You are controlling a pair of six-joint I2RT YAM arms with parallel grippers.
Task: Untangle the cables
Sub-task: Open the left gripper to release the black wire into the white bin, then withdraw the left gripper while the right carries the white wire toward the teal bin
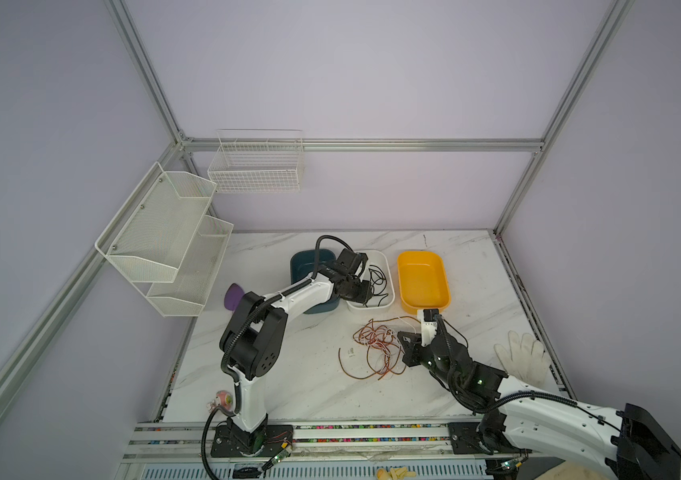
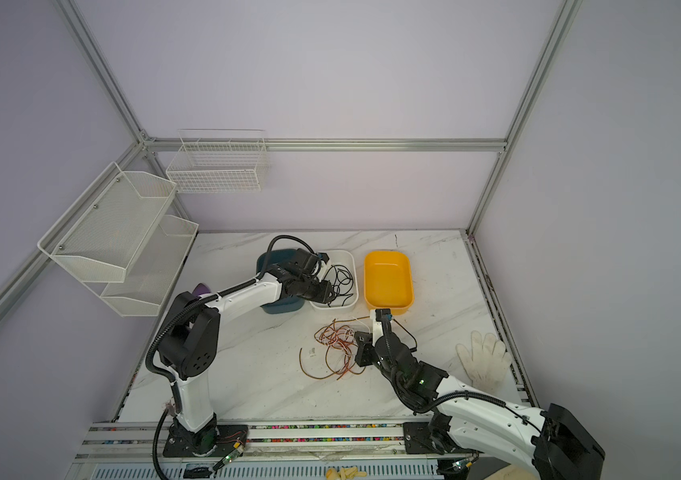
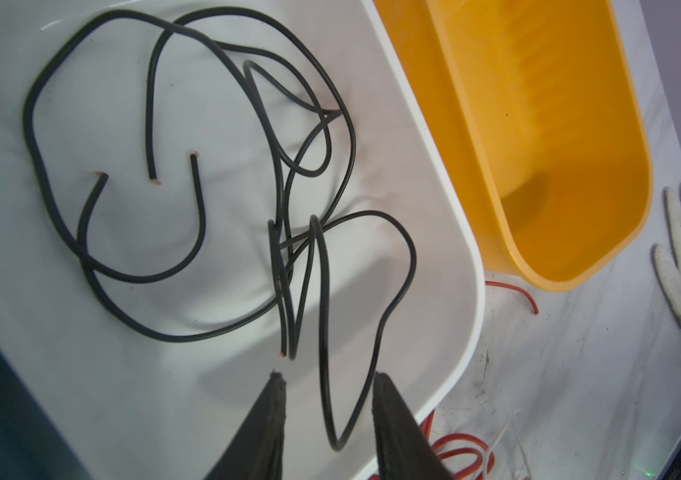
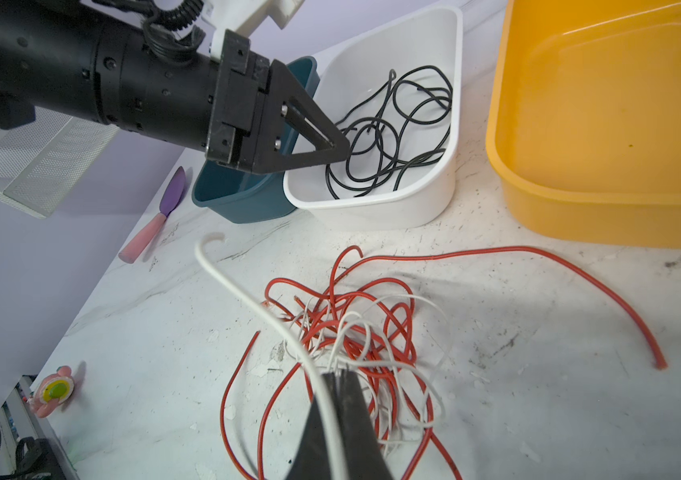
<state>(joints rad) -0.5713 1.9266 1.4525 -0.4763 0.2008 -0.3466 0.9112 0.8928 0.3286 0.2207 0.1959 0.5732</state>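
Cables: black cables (image 3: 284,270) look done, lying loose in white bin (image 3: 143,374). Left gripper (image 3: 328,378) over them, jaws parted, one loop between them, nothing clamped. Red cables (image 4: 372,316) and white cables (image 4: 405,365) knotted together on table (image 4: 538,374), that's the work left. Right gripper (image 4: 338,376) at tangle's edge, pinched tight on one white cable (image 4: 230,286). Yellow bin (image 1: 421,278) empty.

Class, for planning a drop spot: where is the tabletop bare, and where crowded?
Bare: marble between the left arm and the red-white tangle, and between yellow bin and glove. Crowded: the bins, and the tangle at the right gripper.
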